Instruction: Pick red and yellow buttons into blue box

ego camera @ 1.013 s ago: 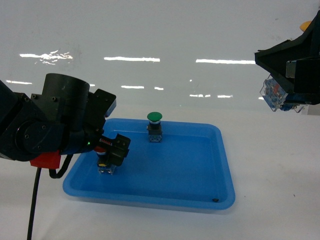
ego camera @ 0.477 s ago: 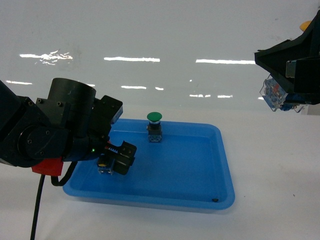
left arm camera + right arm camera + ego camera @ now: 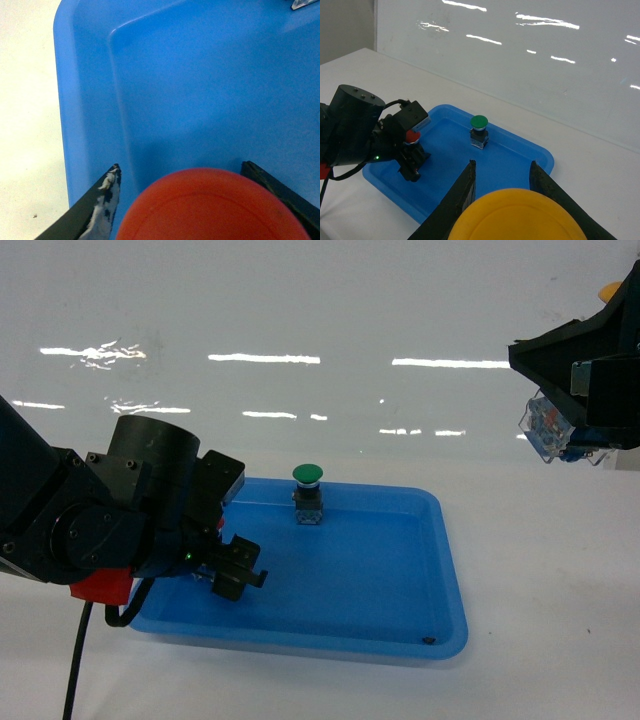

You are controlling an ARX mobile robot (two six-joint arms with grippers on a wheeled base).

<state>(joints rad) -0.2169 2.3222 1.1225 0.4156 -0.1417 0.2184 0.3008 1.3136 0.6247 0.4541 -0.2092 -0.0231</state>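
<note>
1. Red button [image 3: 215, 207] is between the closing fingers of the left gripper [image 3: 228, 575], low inside the blue box [image 3: 400, 635].
2. A green button [image 3: 309, 494] is seen standing upright at the box's back.
3. The yellow button [image 3: 520, 215] is clamped in the raised right gripper [image 3: 565, 440], well apart from the box.

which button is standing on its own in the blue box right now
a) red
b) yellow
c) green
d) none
c) the green button stands free inside the blue box, while the red button sits between the left tool's fingers and the yellow button is in the right tool, away from the box.
</note>
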